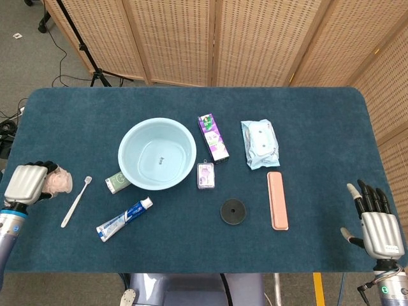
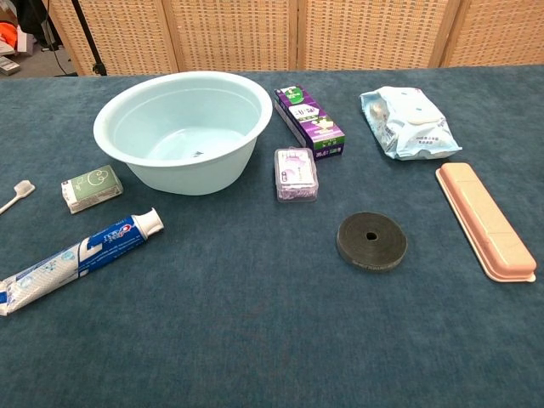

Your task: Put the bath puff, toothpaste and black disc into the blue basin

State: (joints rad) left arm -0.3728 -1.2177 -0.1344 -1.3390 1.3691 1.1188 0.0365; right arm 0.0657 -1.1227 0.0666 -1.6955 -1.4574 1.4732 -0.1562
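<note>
The pink bath puff [image 1: 60,181] is held in the curled fingers of the left hand [image 1: 29,183] at the table's left edge; the blue basin [image 1: 157,153] lies well to its right; the right hand [image 1: 375,220], spread and empty, is farther off.

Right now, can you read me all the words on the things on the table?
Only one word can be read.
toothpaste: red logo and "Crest"; other lettering blurred.
purple box: white print, too small.
green packet: pale design, no readable words.
wipes pack: label too faint.
</note>
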